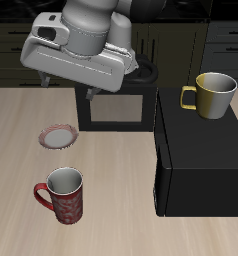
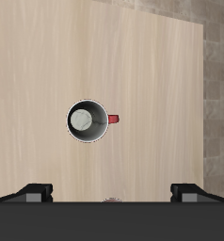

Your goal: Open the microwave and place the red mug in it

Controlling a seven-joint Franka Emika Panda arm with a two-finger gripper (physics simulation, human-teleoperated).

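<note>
Pale wood-grain table (image 1: 111,200); dark cabinets behind, tiled floor past the table edge in the wrist view. Microwave (image 1: 201,160) sits on it, door (image 1: 113,108) swung open. Yellow-olive mug (image 1: 211,95) stands on the microwave's top. Red-rimmed plate (image 1: 59,137) lies flat near the door. Red mug (image 1: 61,195) upright near the front edge, well apart from the microwave, pale inside. Gripper (image 2: 112,191) above the door, fingers spread wide, holding nothing.

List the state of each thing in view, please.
microwave: door swung open.
red mug: upright on the table, empty, not held.
yellow mug: upright on the microwave.
plate: flat on the table.
gripper: open, holding nothing.
</note>
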